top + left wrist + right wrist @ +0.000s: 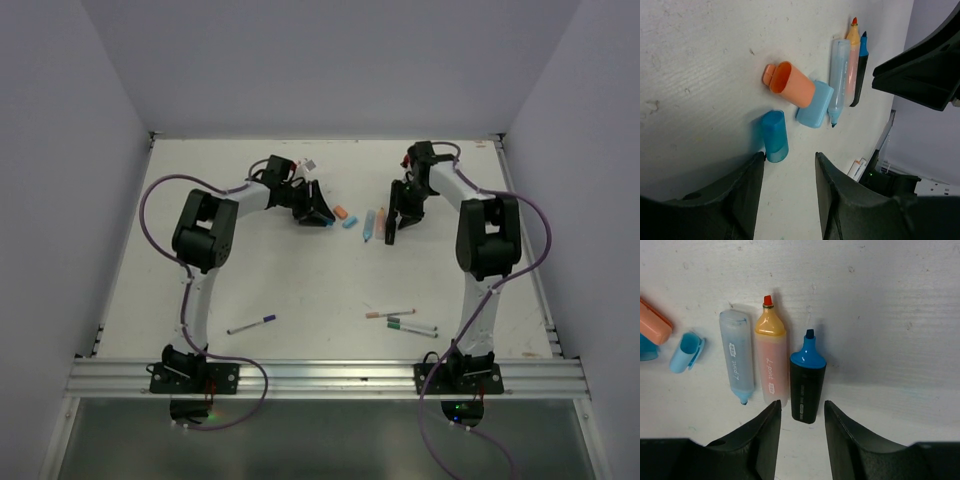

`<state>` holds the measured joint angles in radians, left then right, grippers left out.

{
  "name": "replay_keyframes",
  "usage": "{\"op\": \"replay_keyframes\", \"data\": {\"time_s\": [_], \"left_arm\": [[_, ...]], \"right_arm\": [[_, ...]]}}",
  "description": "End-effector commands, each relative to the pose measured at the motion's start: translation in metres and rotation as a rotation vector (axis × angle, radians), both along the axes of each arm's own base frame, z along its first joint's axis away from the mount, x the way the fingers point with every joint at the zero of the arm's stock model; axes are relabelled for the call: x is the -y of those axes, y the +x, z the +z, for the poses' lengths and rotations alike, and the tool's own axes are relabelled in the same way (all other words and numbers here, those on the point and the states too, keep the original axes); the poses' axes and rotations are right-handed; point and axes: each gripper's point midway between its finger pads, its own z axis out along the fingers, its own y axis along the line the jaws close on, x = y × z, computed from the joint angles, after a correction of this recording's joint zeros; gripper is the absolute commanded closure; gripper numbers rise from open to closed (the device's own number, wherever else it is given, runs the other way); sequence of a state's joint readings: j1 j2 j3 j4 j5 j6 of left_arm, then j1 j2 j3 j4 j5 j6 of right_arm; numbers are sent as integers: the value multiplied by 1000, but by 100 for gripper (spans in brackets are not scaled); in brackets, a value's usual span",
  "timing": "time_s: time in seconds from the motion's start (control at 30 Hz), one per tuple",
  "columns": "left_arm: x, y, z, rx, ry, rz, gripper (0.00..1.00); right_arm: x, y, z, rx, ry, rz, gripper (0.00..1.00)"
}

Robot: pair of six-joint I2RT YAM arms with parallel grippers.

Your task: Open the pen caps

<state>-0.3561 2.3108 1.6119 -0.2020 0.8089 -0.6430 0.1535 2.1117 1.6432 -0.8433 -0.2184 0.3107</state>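
Caps from the fat highlighters are already off. They sit in a little bunch far back on the worktop [300, 290], near the middle. The orange cap [790, 84] leans against the pale blue cap [815, 104], and the deeper blue cap [775, 136] lies just beside them. Next to the caps lie three bare highlighters side by side: the pale blue highlighter [737, 355], the orange highlighter [771, 365] and the black highlighter [807, 385] with its blue tip.

Closer to the arms, a thin pen with a purple end [250, 324] lies on the left. Another thin pen [390, 313] and a third thin pen [411, 326] lie on the right. Their small caps look to be on, so I think those come next.

Things could go wrong here. The loose caps are round, so a bump from an arm could make them roll away. The thin pens lie flat, so fingers might scrape the worktop or push a pen off instead of picking it up. A tiny cap could slip out when pulled.

The left tool [789, 160] is partly open and holds nothing. One finger is very close to the deeper blue cap. The right tool [801, 407] is partly open too. The black highlighter's back end sits in the gap between its fingers, but they do not squeeze it.
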Motion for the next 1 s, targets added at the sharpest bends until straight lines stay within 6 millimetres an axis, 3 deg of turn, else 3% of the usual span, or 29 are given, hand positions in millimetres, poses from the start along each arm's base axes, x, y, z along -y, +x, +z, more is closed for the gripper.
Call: {"op": "replay_keyframes", "data": {"time_s": [0.0,0.07,0.23,0.27,0.33,0.5,0.57,0.67,0.77,0.97], "left_arm": [[-9,7,40,83,-16,30,52],[-15,4,38,75,-5,42,51],[-22,-11,44,52,7,83,49],[-24,-23,36,25,8,83,49],[-24,-28,48,53,-11,84,49],[-50,-40,70,138,109,123,49],[-66,-40,77,178,169,144,48],[-92,-51,95,234,289,166,47],[-112,-64,100,265,379,178,47],[-144,-83,89,246,450,279,46]], "right_arm": [[3,7,56,128,-10,20,56],[2,-1,73,153,-4,26,55],[-1,-47,82,123,-38,106,54],[-9,-59,83,110,-40,139,53],[-14,-81,86,107,-52,181,53],[-59,-128,90,104,-17,315,50],[-76,-137,95,119,31,346,50],[-81,-145,93,106,46,334,50],[-87,-156,88,74,55,375,50],[-94,-165,75,47,33,404,50]]}}
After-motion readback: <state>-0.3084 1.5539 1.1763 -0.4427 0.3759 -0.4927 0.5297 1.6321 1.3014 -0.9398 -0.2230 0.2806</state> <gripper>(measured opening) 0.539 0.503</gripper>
